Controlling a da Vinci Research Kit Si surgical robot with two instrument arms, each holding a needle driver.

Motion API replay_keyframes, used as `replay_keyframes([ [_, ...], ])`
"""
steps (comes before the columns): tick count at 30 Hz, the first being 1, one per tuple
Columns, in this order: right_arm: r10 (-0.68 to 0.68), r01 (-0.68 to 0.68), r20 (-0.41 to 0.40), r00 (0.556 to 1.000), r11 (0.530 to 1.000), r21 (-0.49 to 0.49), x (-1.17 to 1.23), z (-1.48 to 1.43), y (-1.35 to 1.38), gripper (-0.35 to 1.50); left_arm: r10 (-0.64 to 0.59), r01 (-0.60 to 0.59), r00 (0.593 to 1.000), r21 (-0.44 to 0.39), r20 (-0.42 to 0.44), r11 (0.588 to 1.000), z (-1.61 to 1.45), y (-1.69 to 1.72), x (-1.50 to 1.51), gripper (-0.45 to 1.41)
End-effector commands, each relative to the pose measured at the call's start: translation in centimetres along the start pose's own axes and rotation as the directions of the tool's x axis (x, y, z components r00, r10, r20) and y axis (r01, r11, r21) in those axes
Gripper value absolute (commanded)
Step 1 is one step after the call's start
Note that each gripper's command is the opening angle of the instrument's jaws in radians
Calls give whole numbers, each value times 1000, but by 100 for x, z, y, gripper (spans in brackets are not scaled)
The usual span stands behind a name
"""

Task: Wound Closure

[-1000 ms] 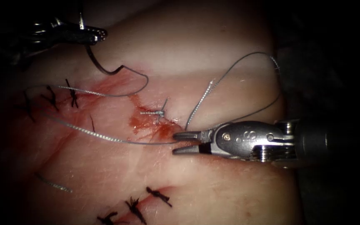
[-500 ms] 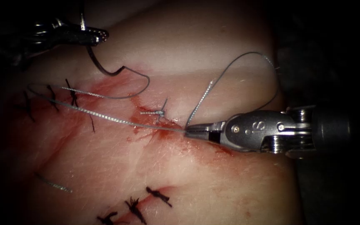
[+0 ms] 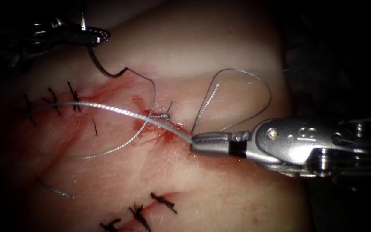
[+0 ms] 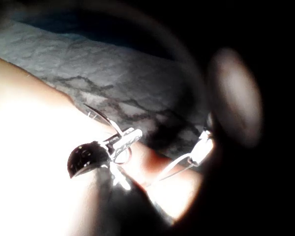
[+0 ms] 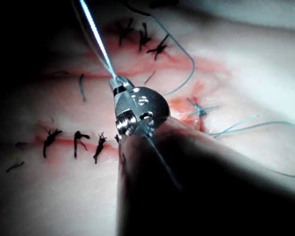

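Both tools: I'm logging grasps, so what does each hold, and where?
Left tool holds the needle around its middle; right tool holds the thread at its jaw tips.

The left tool sits in deep shadow, its shaft lost in darkness. The needle has its upper end beyond the endoscope view's top edge. The right tool is cut off by the endoscope view's right edge.

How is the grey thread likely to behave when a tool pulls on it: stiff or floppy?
Probably floppy: the thread lies in loose loops on the tissue. It likely straightens under pull, as the stretch at the right tool runs nearly straight. It seems light, since that stretch hardly sags.
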Motion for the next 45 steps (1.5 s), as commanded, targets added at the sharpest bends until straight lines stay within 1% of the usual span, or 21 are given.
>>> replay_keyframes([
  [1, 43, -43, 5, 999, 998, 42, 6, 2, -20, -35, -2, 2, 1000, -4, 3, 1000, 3, -6, -3, -45],
  [10, 256, -304, 196, 946, 914, 269, -23, -4, -96, -35, -5, 6, 1000, -17, 13, 1000, 5, -4, -4, -45],
  [16, 231, -283, 205, 951, 918, 277, -47, 6, -90, -35, -5, 5, 1000, -19, 15, 1000, 6, -4, -5, -45],
  [17, 240, -282, 183, 953, 923, 262, -49, 7, -82, -27, -4, 5, 1000, -19, 15, 1000, 6, -4, -6, -45],
  [19, 247, -276, 141, 959, 929, 248, -51, 9, -67, 42, -4, 4, 1000, -17, 17, 1000, 6, -5, -6, -45],
  [22, 221, -223, 34, 975, 950, 221, -56, 10, -43, 99, -2, 2, 1000, -15, 21, 1000, 7, -6, -8, -45],
  [26, 234, -224, -53, 971, 962, 154, -59, 8, -9, 113, 0, 0, 1000, -9, 29, 1000, 8, -9, -10, -45],
  [28, 302, -298, -122, 946, 953, 44, -65, 3, 21, 111, 0, 0, 1000, -10, 30, 1000, 8, -9, -10, -45],
  [29, 302, -298, -122, 946, 953, 44, -65, 3, 21, 111, 0, 0, 1000, -10, 30, 1000, 8, -9, -10, -45],
  [30, 389, -397, -174, 905, 918, -14, -68, 1, 31, 106, 0, 0, 1000, -11, 30, 1000, 8, -9, -10, -45],
  [31, 560, -589, -243, 792, 805, -68, -73, 2, 46, 79, 1, 0, 1000, -11, 30, 1000, 8, -10, -11, -45],
  [32, 560, -589, -243, 792, 805, -68, -73, 2, 46, 79, 1, 0, 1000, -11, 30, 1000, 8, -10, -11, -45],
  [34, 524, -561, -244, 816, 820, -114, -80, 4, 61, 88, 1, 0, 1000, -11, 31, 1000, 8, -10, -11, -45],
  [35, 416, -447, -210, 885, 885, -133, -83, 5, 67, 94, 0, 0, 1000, -11, 31, 1000, 8, -10, -11, -45],
  [37, 192, -205, -127, 973, 973, -101, -91, 7, 76, 91, 0, 0, 999, -10, 33, 1000, 8, -10, -11, -45],
  [38, 134, -143, -108, 985, 987, -80, -94, 8, 79, 74, 0, 0, 999, -10, 34, 1000, 8, -9, -11, -45],
  [39, 84, -90, -96, 992, 994, -65, -98, 10, 81, 31, 0, 0, 999, -11, 34, 1000, 8, -9, -11, -45],
  [40, 6, -12, -84, 996, 997, -74, -107, 22, 86, 29, 0, 0, 999, -11, 34, 1000, 8, -10, -11, -45],
  [43, -9, 3, -75, 997, 997, -81, -119, 36, 87, 14, 0, 1, 999, -12, 35, 1000, 9, -9, -11, -45],
  [44, 23, -28, -71, 997, 996, -80, -122, 39, 87, 10, 0, 1, 999, -12, 35, 1000, 9, -9, -11, -45],
  [45, 173, -179, -77, 982, 981, -79, -123, 41, 85, 9, 0, 1, 999, -12, 35, 1000, 9, -9, -11, -45],
])
